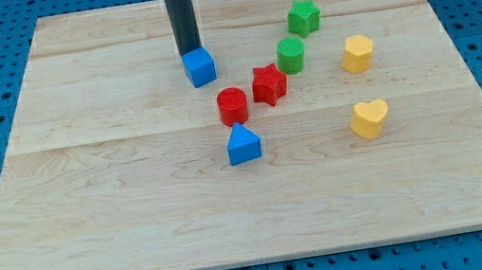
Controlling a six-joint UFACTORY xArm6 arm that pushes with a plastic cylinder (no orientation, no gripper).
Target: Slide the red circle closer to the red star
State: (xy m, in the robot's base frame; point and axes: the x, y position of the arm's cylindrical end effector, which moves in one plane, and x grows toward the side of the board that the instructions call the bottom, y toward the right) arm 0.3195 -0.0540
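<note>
The red circle stands near the middle of the wooden board. The red star lies just to its upper right, with a thin gap or light contact between them; I cannot tell which. My tip comes down from the view's top and sits right behind the blue cube, touching or almost touching its far edge. The tip is up and to the left of the red circle, with the blue cube between them.
A blue triangle lies just below the red circle. A green cylinder is up and right of the red star, a green star beyond it. A yellow hexagon and a yellow heart are at the right.
</note>
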